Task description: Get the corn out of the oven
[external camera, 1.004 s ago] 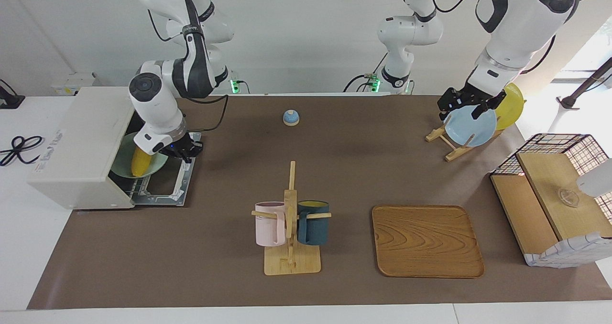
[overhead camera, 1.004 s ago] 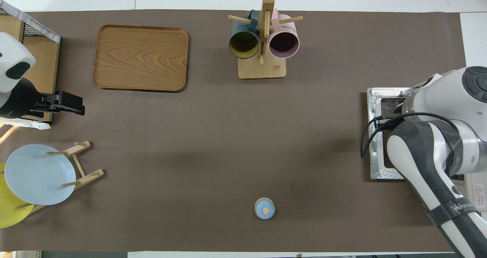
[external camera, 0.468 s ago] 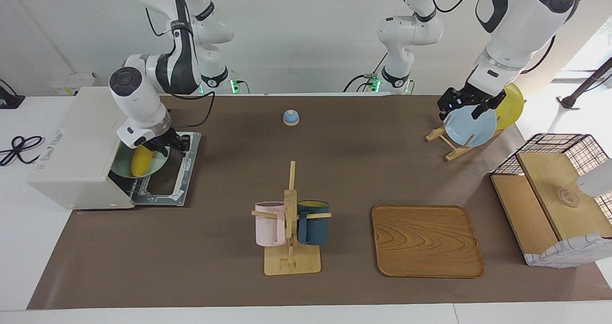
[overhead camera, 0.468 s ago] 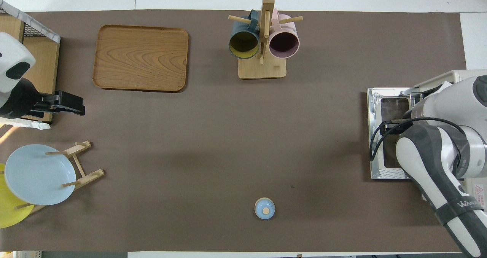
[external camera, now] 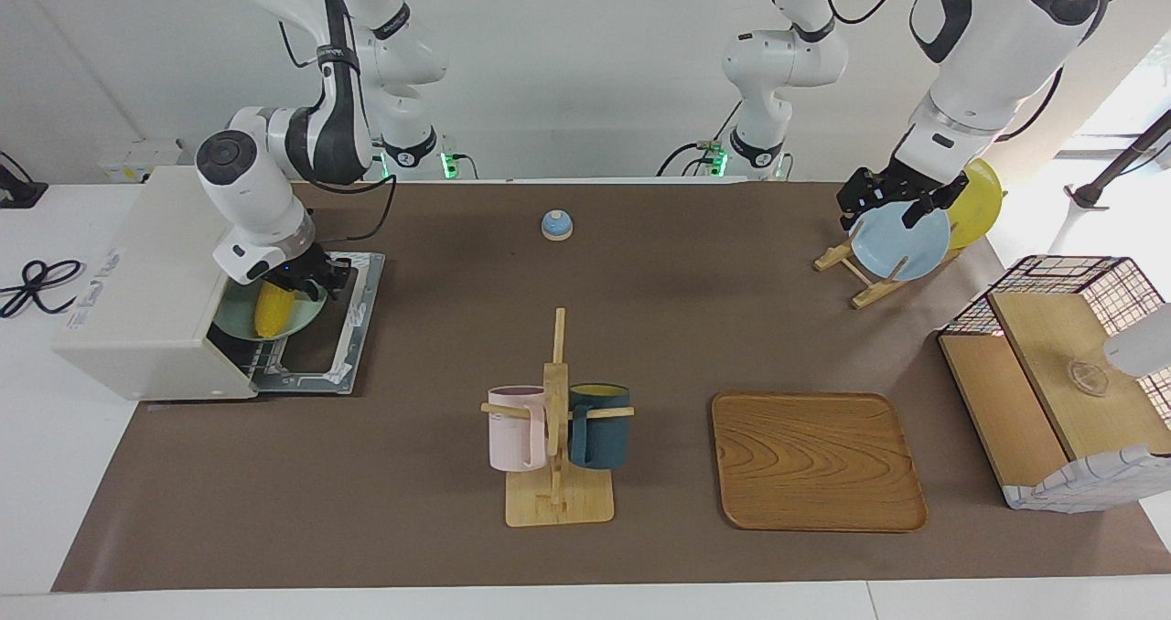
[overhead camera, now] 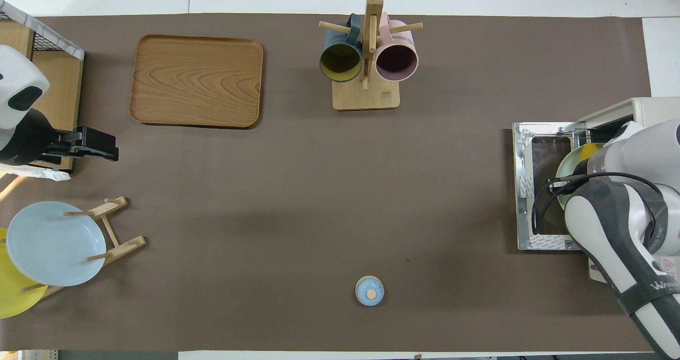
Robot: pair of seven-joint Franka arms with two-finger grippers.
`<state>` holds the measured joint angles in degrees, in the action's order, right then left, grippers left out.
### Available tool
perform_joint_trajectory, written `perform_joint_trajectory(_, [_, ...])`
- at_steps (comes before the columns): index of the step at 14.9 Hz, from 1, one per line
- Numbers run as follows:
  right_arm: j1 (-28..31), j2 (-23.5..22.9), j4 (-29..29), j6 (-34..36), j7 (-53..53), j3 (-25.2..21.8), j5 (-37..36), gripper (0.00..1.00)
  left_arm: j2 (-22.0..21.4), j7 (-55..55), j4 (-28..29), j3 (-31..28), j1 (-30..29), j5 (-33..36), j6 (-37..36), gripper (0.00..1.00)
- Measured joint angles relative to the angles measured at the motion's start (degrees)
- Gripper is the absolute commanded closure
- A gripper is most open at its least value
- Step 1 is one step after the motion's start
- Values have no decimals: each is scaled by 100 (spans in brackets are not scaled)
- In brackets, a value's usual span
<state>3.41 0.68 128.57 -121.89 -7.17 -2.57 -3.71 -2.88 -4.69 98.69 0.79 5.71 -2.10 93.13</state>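
Observation:
The cream-white oven (external camera: pixel 137 263) stands at the right arm's end of the table, its door (external camera: pixel 320 346) folded down flat. The yellow corn (external camera: pixel 273 311) lies on a green plate (external camera: pixel 233 314) at the oven's mouth. It also shows in the overhead view (overhead camera: pixel 589 150). My right gripper (external camera: pixel 297 283) is at the oven's mouth, right over the corn's end that is nearer to the robots, and hides that end. My left gripper (external camera: pixel 883 204) hangs open and empty over the plate rack and waits.
A plate rack holds a blue plate (external camera: pixel 901 245) and a yellow plate (external camera: pixel 979 201). A mug rack (external camera: pixel 556 419) stands mid-table, a wooden tray (external camera: pixel 817 460) beside it. A small blue bell (external camera: pixel 557 225) sits near the robots. A wire-framed wooden box (external camera: pixel 1061 373) is at the left arm's end.
My right gripper has moved from over the open door in to the oven's mouth, over the corn. The corn and green plate have stayed put. The left arm has not moved.

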Motion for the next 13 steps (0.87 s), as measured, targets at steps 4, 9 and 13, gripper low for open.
perform_joint_trajectory(4, [-210, 130, -80, 214, -5, 42, -40, 100, 0, 0, 0, 0, 0, 0, 0, 0])
perform_joint_trajectory(9, [-1296, 69, -607, 859, 874, 93, -247, 100, 0, 0, 0, 0, 0, 0, 0, 0])
perform_joint_trajectory(13, [-2091, -300, -1484, 1371, 1838, 110, -251, 100, 0, 0, 0, 0, 0, 0, 0, 0])
